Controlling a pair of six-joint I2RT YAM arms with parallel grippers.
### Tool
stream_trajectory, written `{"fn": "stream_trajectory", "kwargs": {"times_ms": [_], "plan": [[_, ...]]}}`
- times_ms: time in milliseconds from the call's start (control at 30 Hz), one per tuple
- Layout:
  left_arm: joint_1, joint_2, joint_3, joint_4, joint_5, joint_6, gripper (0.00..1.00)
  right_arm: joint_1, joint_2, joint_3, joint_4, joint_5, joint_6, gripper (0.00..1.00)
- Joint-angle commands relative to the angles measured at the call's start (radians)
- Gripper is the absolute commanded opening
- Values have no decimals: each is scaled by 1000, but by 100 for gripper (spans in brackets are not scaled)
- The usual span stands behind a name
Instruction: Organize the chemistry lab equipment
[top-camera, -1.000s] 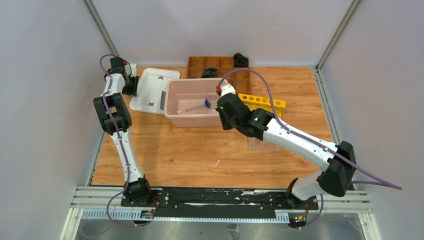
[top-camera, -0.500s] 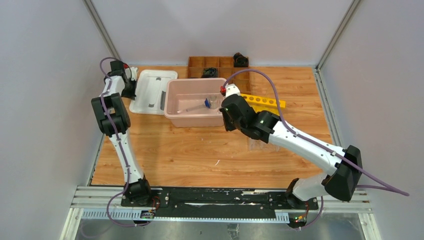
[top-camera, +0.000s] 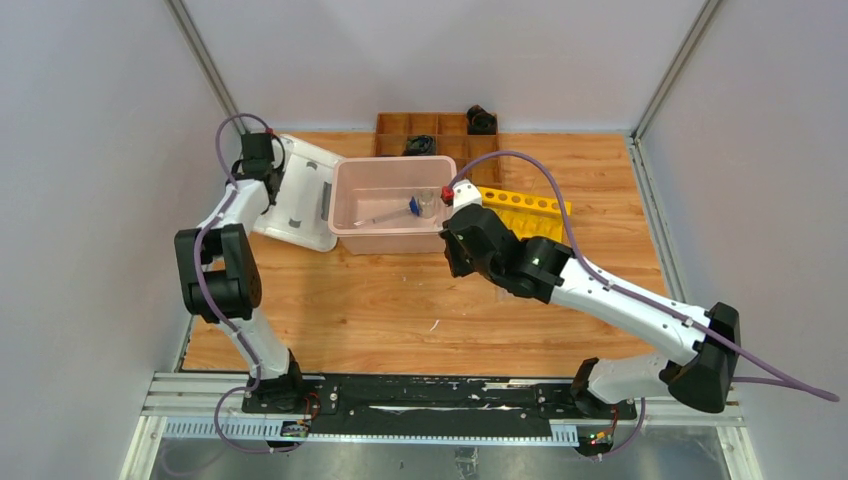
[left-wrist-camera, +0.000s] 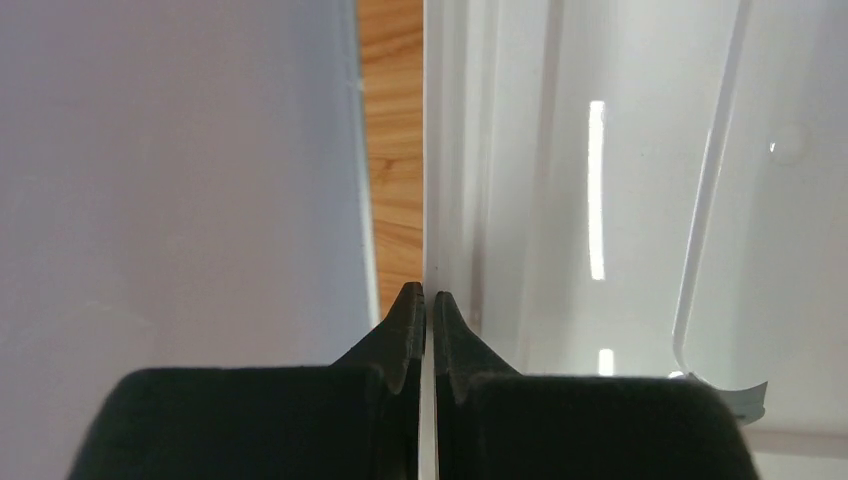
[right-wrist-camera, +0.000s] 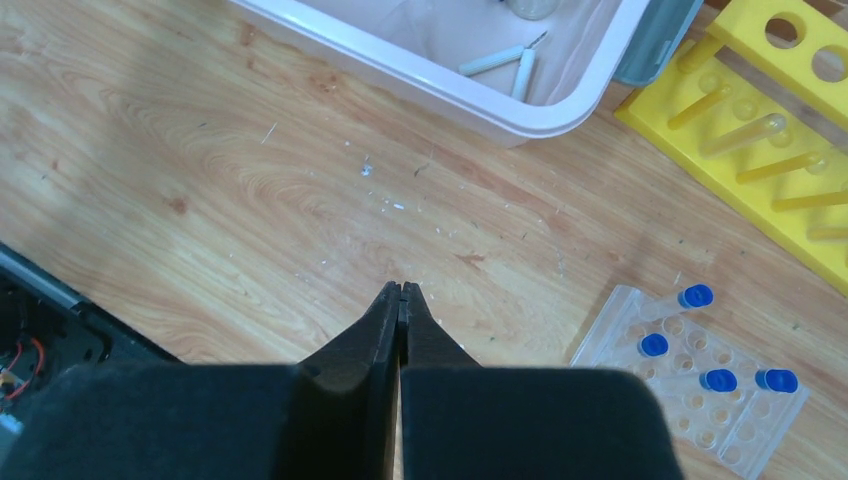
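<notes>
My left pincer (left-wrist-camera: 426, 300) clenches the rim of the flat white plastic lid (top-camera: 305, 210), upper left from above; so slim a hold may slip. My right pincer (right-wrist-camera: 401, 290) hovers closed, empty; small clear blue-capped tubes (right-wrist-camera: 697, 296) wait lower right in its view.

The left gripper (left-wrist-camera: 427, 295) now pinches the flat white plastic lid (top-camera: 303, 203), tilting it up beside the pink rectangular plastic bin (top-camera: 345, 222); the right gripper (right-wrist-camera: 401, 290) retreats from that bin.

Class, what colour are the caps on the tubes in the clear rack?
Blue; the caps show best in the right wrist view.
</notes>
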Motion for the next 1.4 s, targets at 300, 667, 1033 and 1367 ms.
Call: {"fn": "stream_trajectory", "kwargs": {"times_ms": [300,667,1033,1367], "plan": [[-116,-269,-240,420,-481,300,0,82,-148,-92,1,21,60,0],[-314,-514,-317,545,-551,538,0,83,-207,-114,0,2,61,0],[-470,-670,-312,569,-577,787,0,58,-238,9,-47,9,-46,12],[-688,-963,-495,561,-318,1079,0,-61,-204,146,-72,-164,-136,49]]}}
